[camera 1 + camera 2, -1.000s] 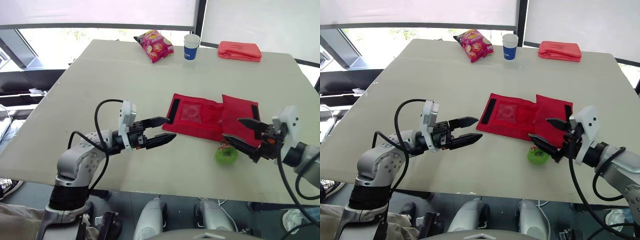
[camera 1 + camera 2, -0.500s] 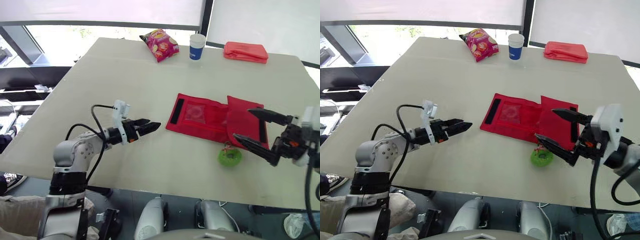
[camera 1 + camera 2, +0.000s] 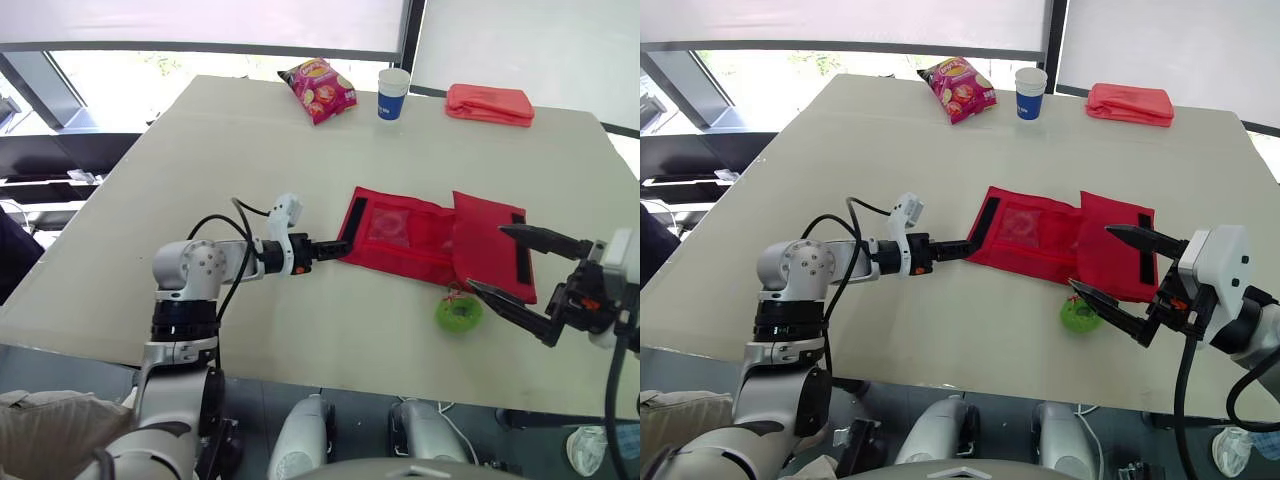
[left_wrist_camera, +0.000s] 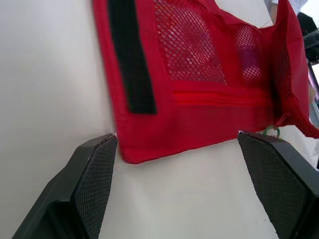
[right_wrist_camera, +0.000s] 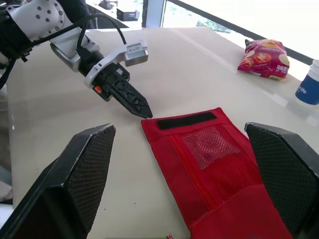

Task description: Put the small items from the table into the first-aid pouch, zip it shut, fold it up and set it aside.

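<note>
In the head views, the left gripper (image 3: 340, 246) has come across the table (image 3: 200, 150). A second ago it hung well apart from the first-aid pouch (image 3: 430, 238). Now its tips sit at the pouch's near-left corner, just beside the black strip (image 3: 352, 215). The right gripper (image 3: 488, 258) has barely changed: it hovers by the pouch's right end with its fingers spread wide and holding nothing. The green ring (image 3: 456, 312) lies on the table just beside the pouch's near edge, so it is not yet packed.

In the left wrist view, the two fingers stand spread to either side of the red corner — nothing is pinched between them, and we cannot tell whether they touch the fabric. The mesh pocket and the zip line run beyond, though we cannot say if the zip is open.

In the right wrist view, that arm's own fingers are wide apart, and beyond them the left gripper's point meets the corner at the end of the strip.

We read this as the left arm moving in to steady or lift the pouch — the loading, zipping and folding all remain.
</note>
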Robot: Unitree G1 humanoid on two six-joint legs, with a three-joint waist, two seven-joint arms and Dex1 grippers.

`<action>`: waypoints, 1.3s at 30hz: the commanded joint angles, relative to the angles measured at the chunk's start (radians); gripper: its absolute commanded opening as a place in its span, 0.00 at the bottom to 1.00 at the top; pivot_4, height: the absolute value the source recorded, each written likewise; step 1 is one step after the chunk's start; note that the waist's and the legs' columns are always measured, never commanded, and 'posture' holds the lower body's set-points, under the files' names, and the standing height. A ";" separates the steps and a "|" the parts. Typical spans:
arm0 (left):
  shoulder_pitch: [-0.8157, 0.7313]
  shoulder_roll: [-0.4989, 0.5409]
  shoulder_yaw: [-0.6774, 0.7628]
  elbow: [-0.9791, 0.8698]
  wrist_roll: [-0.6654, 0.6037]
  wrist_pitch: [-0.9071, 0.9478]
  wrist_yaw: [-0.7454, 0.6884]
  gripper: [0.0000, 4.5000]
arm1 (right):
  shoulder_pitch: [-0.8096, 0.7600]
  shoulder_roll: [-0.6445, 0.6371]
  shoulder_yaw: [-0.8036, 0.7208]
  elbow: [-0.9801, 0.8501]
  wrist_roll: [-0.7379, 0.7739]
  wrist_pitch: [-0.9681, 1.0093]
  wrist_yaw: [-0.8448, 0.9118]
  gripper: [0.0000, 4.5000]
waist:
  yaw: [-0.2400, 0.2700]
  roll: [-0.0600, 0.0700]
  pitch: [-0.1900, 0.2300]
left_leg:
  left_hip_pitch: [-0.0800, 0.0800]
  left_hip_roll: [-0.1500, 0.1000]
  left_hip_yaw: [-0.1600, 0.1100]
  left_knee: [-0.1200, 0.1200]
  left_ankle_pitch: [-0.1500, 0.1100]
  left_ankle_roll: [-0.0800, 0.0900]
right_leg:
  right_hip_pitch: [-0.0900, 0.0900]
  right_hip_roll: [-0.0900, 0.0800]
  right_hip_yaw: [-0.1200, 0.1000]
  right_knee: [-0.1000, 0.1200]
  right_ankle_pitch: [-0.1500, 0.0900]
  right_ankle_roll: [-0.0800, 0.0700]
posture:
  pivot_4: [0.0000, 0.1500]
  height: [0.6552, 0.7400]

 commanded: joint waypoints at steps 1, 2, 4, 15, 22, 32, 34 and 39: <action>0.001 -0.065 0.028 -0.022 -0.012 0.018 0.043 0.91 | 0.023 0.005 -0.046 -0.052 0.019 -0.017 -0.032 0.99 | 0.001 0.000 0.000 | 0.000 0.000 0.000 0.000 0.000 0.000 | 0.000 0.000 0.000 0.000 0.000 0.000 | 1.00 1.00; 0.000 -0.095 0.054 -0.024 -0.023 0.023 0.059 0.91 | 0.029 0.004 -0.051 -0.057 0.023 -0.017 -0.039 0.99 | 0.001 0.000 0.000 | 0.000 0.000 0.000 0.000 0.000 0.000 | 0.000 0.000 0.000 0.000 0.000 0.000 | 1.00 1.00; 0.002 -0.142 0.097 -0.036 -0.045 0.026 0.078 0.91 | 0.041 0.003 -0.059 -0.066 0.032 -0.016 -0.051 0.99 | 0.001 0.000 0.000 | 0.000 0.000 0.000 0.000 0.000 0.000 | 0.000 -0.001 0.000 0.000 -0.001 -0.002 | 1.00 1.00; 0.076 -0.302 0.185 -0.131 -0.077 -0.033 0.170 0.91 | 0.040 -0.029 -0.064 -0.051 0.062 -0.012 -0.074 0.99 | 0.000 -0.001 0.000 | 0.000 0.000 0.000 0.000 0.000 0.001 | 0.000 0.000 0.000 0.001 -0.001 -0.002 | 1.00 1.00; 0.134 -0.236 0.208 -0.218 -0.069 -0.074 0.194 0.91 | 0.027 -0.073 -0.094 -0.028 0.108 0.000 -0.069 0.99 | -0.002 -0.001 0.000 | 0.000 0.000 -0.001 0.000 0.000 0.001 | 0.000 -0.001 0.000 0.000 -0.001 -0.002 | 1.00 1.00; 0.071 -0.209 0.163 -0.189 -0.012 0.038 0.298 0.91 | 0.006 -0.077 -0.052 -0.014 0.102 -0.005 -0.071 0.99 | 0.007 -0.001 0.000 | -0.001 -0.004 -0.002 0.000 -0.001 0.001 | 0.001 -0.003 0.000 0.000 -0.001 -0.002 | 1.00 1.00; 0.037 -0.236 0.200 -0.158 -0.019 0.080 0.320 0.91 | 0.010 -0.073 -0.048 -0.020 0.100 -0.005 -0.076 0.99 | 0.006 -0.001 0.000 | -0.001 -0.004 -0.002 0.000 0.000 0.001 | 0.001 -0.003 -0.001 0.000 -0.001 -0.002 | 1.00 1.00; -0.022 -0.283 0.286 -0.110 -0.018 0.155 0.351 0.91 | 0.034 -0.066 -0.058 -0.045 0.108 -0.004 -0.093 0.99 | 0.001 -0.001 0.000 | -0.001 -0.004 -0.003 0.000 0.000 0.001 | 0.001 -0.002 -0.001 0.000 0.000 0.000 | 1.00 1.00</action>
